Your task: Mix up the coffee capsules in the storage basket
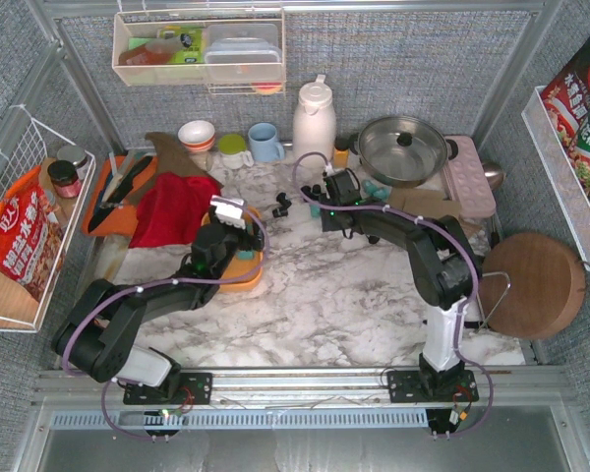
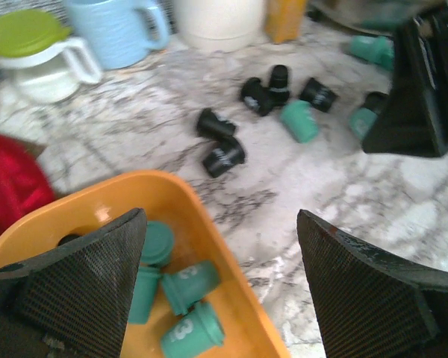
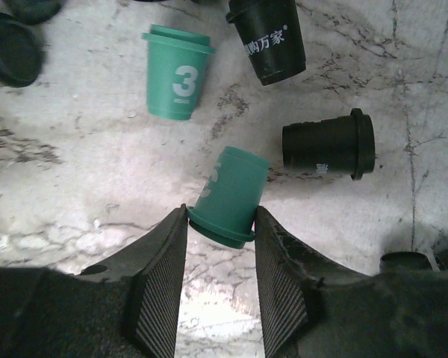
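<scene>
Right gripper (image 3: 220, 224) pinching teal-green plastic coffee capsule (image 3: 231, 190) lying on marble surface (image 3: 82, 164) | left gripper (image 2: 220, 246) wide open over shallow orange plastic storage basket (image 2: 172, 183) | basket holds few teal capsules (image 2: 187, 287); black capsules (image 2: 224, 156) loose outside, judged early stage

In the left wrist view, one shallow orange plastic basket (image 2: 209, 231) holds four visible teal-green cup-shaped capsules (image 2: 190, 283), while the marble tabletop (image 2: 172, 112) beyond carries at least five glossy black cup-shaped capsules (image 2: 224, 156) and three further teal-green ones.
</scene>
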Controlling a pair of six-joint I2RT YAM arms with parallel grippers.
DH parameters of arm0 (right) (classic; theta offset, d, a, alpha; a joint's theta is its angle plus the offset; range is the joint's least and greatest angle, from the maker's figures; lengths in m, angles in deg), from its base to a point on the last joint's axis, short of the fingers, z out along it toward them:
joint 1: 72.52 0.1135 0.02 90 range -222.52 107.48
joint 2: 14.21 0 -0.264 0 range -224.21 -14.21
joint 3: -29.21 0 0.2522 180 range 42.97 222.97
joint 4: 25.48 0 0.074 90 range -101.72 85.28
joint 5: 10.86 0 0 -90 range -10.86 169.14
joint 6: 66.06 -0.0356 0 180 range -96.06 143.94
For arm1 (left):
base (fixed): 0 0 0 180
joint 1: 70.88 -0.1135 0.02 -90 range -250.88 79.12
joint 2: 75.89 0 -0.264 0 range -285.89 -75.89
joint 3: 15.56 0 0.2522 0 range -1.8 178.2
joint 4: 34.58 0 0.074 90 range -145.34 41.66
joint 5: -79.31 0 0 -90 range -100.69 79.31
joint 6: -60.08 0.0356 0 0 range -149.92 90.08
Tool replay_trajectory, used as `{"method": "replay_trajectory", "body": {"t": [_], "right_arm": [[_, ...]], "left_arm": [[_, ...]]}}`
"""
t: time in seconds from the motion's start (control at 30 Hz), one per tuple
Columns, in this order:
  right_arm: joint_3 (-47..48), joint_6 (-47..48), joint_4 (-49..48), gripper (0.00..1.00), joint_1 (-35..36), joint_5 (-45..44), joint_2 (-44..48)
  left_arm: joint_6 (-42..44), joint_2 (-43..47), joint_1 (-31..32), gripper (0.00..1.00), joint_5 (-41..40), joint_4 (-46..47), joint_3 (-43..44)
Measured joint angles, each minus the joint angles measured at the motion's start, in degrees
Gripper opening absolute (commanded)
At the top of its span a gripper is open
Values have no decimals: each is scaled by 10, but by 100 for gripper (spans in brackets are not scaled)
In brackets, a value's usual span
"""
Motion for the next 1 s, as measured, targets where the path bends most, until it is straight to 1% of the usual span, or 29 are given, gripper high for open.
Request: {"method": "replay_trajectory", "body": {"t": [0.17, 0.27, 0.3, 0.47, 0.63, 0.8, 1.0], "right_arm": [[-48, 0, -10, 37, 1, 35, 89], [-96, -5, -26, 37, 3, 66, 155], [-112, -8, -34, 37, 4, 80, 176], [-212, -41, -120, 37, 9, 177, 282], [-274, -85, -200, 37, 19, 254, 341], [-292, -107, -253, 37, 40, 296, 368], [-294, -122, -278, 37, 71, 316, 370]], "left_arm": [[32, -9, 13, 91, 88, 50, -16], [47, -15, 22, 94, 142, 88, -30], [48, -17, 25, 98, 161, 102, -35], [41, -40, 29, 99, 243, 188, -54], [13, -64, 35, 99, 309, 286, -72], [16, -57, 49, 99, 336, 320, -76], [48, -36, 70, 99, 311, 309, -79]]}}
